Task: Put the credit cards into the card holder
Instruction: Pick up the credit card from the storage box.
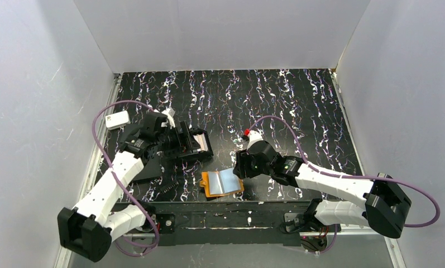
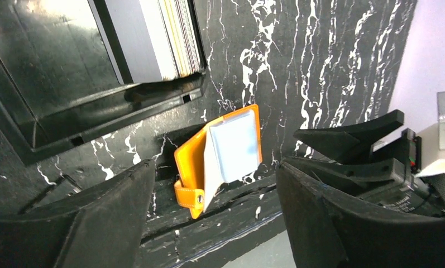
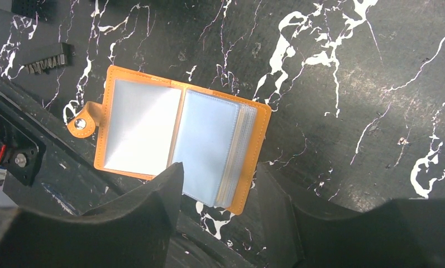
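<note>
— Left gripper [image 2: 214, 165] is seen spread wide, nothing held; right gripper [image 3: 220, 170] is also parted, hung over the far right corner of the card holder [image 3: 181, 139].
— And the credit cards [image 2: 178, 39]?
— Stood on edge in the black tray [image 2: 114, 111], left of and beyond the card holder, which is laid open, spine pointed away. The left arm is judged nearer them. No writing can be read.

Looks like a robot lab test cell: plain white panel walls [image 1: 225, 33] box in a black marble-pattern tabletop [image 1: 298, 100] on three sides, with no room furniture in view. Left arm [image 1: 111, 181] and right arm [image 1: 326, 181], both white-and-black, are bolted to a black mounting rail [image 1: 231, 220] at the near edge. Purple cables [image 1: 273, 116] loop off each arm.
</note>
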{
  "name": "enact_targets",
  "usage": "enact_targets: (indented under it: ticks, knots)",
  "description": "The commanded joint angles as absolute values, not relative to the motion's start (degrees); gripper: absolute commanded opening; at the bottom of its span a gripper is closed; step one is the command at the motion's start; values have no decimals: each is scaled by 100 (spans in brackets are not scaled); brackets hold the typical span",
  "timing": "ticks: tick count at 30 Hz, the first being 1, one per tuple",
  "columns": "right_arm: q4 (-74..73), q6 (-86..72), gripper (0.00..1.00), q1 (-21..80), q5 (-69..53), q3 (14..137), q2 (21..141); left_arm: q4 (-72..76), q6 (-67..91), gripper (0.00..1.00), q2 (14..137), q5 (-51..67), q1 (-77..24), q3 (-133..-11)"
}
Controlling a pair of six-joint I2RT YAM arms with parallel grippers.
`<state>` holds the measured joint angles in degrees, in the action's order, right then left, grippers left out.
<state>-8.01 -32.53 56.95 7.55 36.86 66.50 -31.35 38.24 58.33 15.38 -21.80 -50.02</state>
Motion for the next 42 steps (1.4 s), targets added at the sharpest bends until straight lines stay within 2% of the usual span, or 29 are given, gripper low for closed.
enact_targets:
  ticks: [1,3,8,13,28,34,42]
  knots:
    - [-610,-3103,60,5653,790,3745,6671,-3034,3362,73,6415,1386,-2128,-5483]
    - [-532,-3034,60,5637,744,3869,6815,-3020,3147,71,6798,1164,-2136,-5641]
    - [-309,-2949,60,5586,475,4215,7212,-2998,3045,78,7754,1046,-2136,-6028]
    - [-53,-3023,60,5531,182,4252,7471,-2727,3110,93,8309,892,-2136,-6186]
    - [261,-3069,60,5293,-141,4259,7652,-2361,3182,97,9406,795,-2228,-6287]
    - [284,-3108,60,5256,-167,4195,7591,-1989,3331,96,9498,1332,-2233,-6182]
    - [296,-3121,60,5221,-180,4144,7532,-1816,3404,77,9412,1466,-2232,-6117]
